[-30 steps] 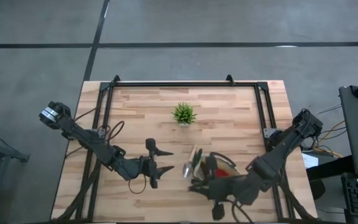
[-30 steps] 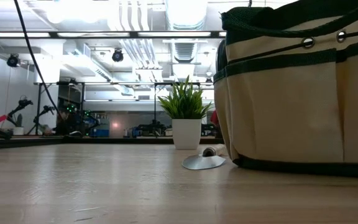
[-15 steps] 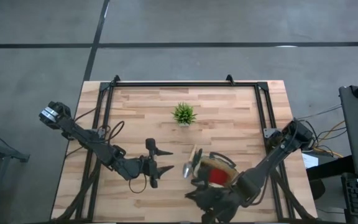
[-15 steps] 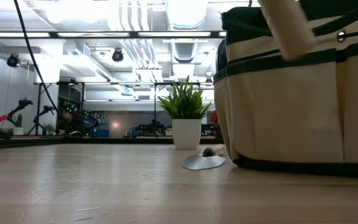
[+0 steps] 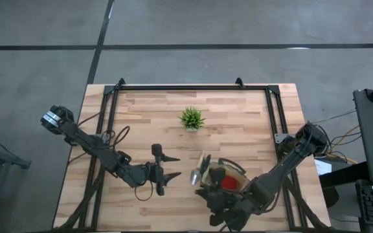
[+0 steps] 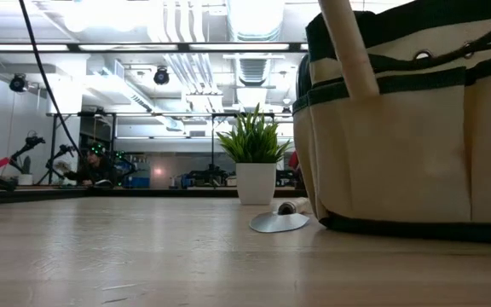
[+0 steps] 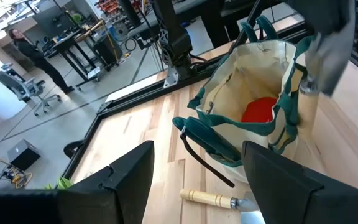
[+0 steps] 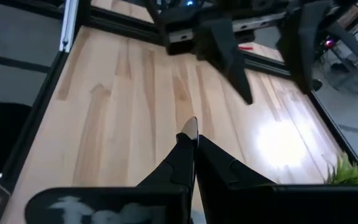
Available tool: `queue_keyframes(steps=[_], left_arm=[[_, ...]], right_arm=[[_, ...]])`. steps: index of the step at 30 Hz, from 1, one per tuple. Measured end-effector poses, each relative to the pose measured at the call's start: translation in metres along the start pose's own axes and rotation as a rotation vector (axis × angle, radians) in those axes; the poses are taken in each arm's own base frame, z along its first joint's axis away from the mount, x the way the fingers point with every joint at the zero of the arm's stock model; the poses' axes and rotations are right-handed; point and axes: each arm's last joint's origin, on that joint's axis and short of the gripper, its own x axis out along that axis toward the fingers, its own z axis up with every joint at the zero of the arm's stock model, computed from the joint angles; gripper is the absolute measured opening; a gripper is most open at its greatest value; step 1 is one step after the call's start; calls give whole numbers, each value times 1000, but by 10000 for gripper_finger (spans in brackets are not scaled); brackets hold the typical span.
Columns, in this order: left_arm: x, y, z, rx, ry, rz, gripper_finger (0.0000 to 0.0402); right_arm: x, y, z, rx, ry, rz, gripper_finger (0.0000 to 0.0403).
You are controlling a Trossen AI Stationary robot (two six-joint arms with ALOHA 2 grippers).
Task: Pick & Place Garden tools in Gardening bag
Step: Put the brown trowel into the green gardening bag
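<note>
The olive-tan gardening bag (image 5: 228, 173) stands on the table's near right part, with a red item (image 7: 258, 112) lying inside it. One silver trowel with a wooden handle (image 5: 198, 169) lies flat on the table against the bag's left side; it also shows in the low view (image 6: 278, 222). My right gripper (image 5: 221, 210) is at the bag's near side, shut on a second trowel. My left gripper (image 5: 159, 169) hovers open and empty left of the bag. No pruning shears show. My right gripper pinches the trowel's silver blade (image 8: 191, 126) between its two fingers, and the blade's tip sticks out past the fingertips. The wooden handle (image 6: 348, 47) slants down in front of the bag's near wall, clear of the table. Whether it touches the bag I cannot tell.
A small spiky green plant in a white pot (image 5: 191, 118) stands at the table's middle, toward the far side. A black metal frame (image 5: 186, 87) runs along the far edge and both sides. Bare wood (image 5: 141, 129) lies left of the plant and bag.
My right gripper has come down with the trowel. The trowel's wooden handle has come into the low view in front of the bag and has swung from a flatter slant to a steeper one.
</note>
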Motion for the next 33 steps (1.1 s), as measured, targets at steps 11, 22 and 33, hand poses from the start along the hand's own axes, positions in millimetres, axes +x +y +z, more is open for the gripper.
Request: queue_keyframes(steps=[11,22,33], left_arm=[[0,0,-1,-4,4,1,245],[2,1,-6,-2,12,13,245],[2,1,-6,-3,12,13,245]], right_arm=[[-8,-10,-7,-42,47,-114,8],[-18,-18,8,-57,5,-138,8],[-6,-7,-10,-43,49,-141,8]])
